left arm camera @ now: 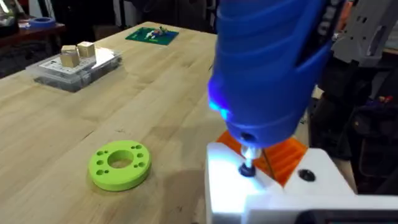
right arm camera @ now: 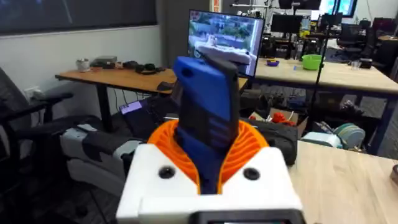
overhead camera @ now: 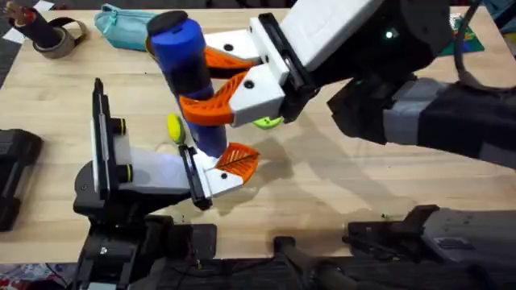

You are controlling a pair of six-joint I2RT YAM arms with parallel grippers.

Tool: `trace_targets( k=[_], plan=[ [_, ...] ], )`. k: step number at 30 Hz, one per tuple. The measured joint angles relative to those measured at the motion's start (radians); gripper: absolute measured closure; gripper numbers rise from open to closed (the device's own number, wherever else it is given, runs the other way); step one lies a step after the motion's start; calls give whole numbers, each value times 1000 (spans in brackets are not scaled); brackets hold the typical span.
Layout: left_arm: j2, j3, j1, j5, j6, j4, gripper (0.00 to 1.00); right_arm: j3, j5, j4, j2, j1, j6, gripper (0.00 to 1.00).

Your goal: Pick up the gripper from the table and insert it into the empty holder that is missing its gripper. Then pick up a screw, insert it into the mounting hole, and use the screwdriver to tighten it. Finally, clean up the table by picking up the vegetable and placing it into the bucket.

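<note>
Screwdriver (overhead camera: 187,64) stands upright in right gripper (overhead camera: 218,84), tip on white mount (left arm camera: 261,193).

Glossy blue plastic screwdriver (overhead camera: 188,68) (metal tip), matt pale wood table (overhead camera: 339,185)

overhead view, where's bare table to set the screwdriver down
Bare wood lies along the table's near right, in front of the right arm. It is crowded around the screwdriver, the right gripper, the vegetable, and the teal pouch at the far edge.
</note>
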State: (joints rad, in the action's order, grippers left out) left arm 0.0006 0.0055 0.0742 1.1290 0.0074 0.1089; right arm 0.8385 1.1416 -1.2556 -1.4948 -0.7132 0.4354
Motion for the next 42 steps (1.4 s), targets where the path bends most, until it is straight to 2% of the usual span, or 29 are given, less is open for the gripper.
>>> trace_targets(
  k=[42],
  plan=[
    [0,0,0,0,0,0,992,0,0,23,0,0,-18,895]
  ],
)
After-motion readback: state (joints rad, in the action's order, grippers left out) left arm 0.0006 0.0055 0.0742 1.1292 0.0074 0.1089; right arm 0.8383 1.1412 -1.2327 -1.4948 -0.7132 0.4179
